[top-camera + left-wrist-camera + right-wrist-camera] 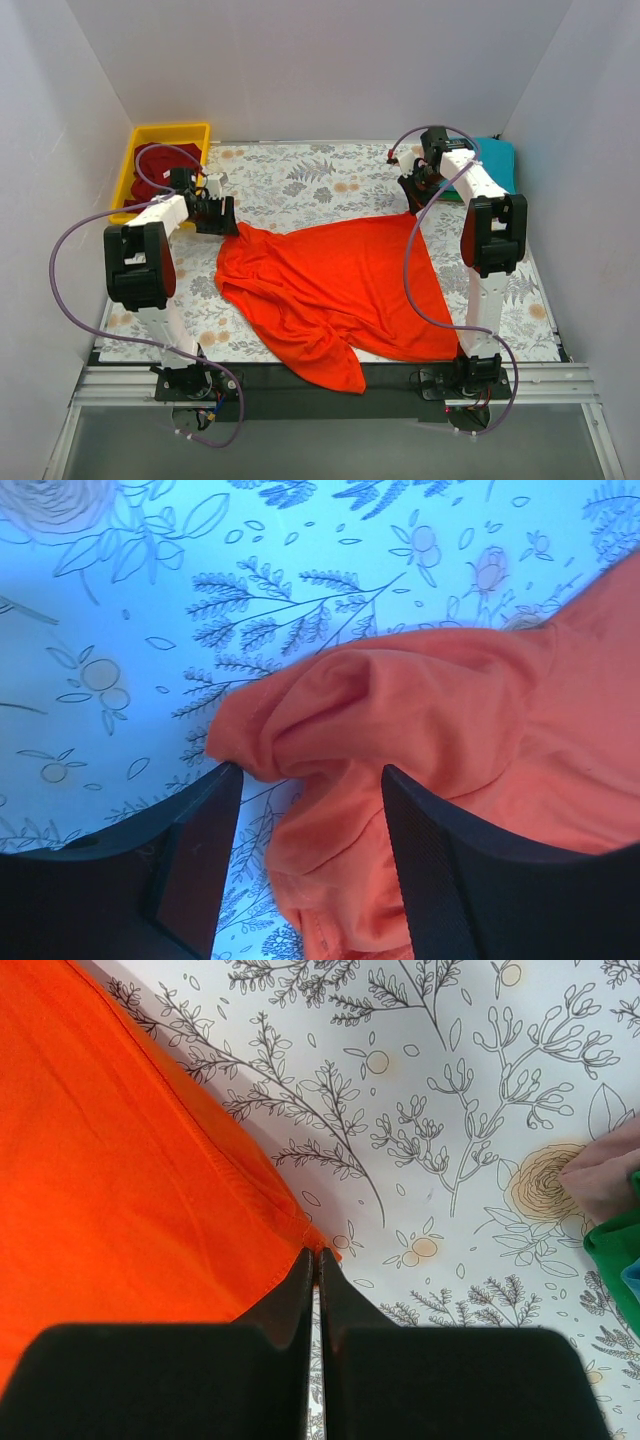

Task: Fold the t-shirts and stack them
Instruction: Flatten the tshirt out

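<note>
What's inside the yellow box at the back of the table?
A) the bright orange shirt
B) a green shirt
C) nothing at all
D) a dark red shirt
D: in the top view, a dark red shirt lies bunched up inside the yellow box, with one of the left arm's purple cables looping over it.

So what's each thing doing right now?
Orange shirt, spread flat, front edge rumpled.
Left fingers, open around a shirt fold.
Right fingers, shut, pinching the shirt's corner.
Maroon shirt, bunched in the yellow bin.
Teal shirt, lying flat in the back corner.
</note>
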Motion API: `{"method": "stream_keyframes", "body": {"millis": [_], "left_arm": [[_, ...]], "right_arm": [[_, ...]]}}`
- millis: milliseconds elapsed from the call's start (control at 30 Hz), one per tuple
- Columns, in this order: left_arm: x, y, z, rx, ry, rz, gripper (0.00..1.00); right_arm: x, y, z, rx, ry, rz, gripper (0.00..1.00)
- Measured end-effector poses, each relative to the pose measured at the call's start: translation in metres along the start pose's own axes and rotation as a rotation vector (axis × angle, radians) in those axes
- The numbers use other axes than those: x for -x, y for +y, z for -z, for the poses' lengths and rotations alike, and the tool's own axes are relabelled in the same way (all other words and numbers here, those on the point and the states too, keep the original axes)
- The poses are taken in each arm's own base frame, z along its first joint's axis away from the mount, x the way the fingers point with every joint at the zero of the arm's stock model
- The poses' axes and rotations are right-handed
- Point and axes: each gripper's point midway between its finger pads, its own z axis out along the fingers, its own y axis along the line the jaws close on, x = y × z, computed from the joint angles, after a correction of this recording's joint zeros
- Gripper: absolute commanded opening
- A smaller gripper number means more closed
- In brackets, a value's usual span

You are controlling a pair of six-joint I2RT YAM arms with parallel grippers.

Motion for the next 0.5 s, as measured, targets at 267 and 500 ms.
{"method": "stream_keyframes", "body": {"millis": [267,500], "left_arm": [[0.003,-0.018,-0.008,-0.076,0.020,0.012,0.63],[-0.009,-0.018,0.001,-0.017,0.036,0.059,0.62]], "right_arm": [[-0.001,-0.001,0.000,-0.004,0.003,0.000,0.01],[-0.002,0.000,-0.001,-0.004,0.008,0.000,0.01]]}}
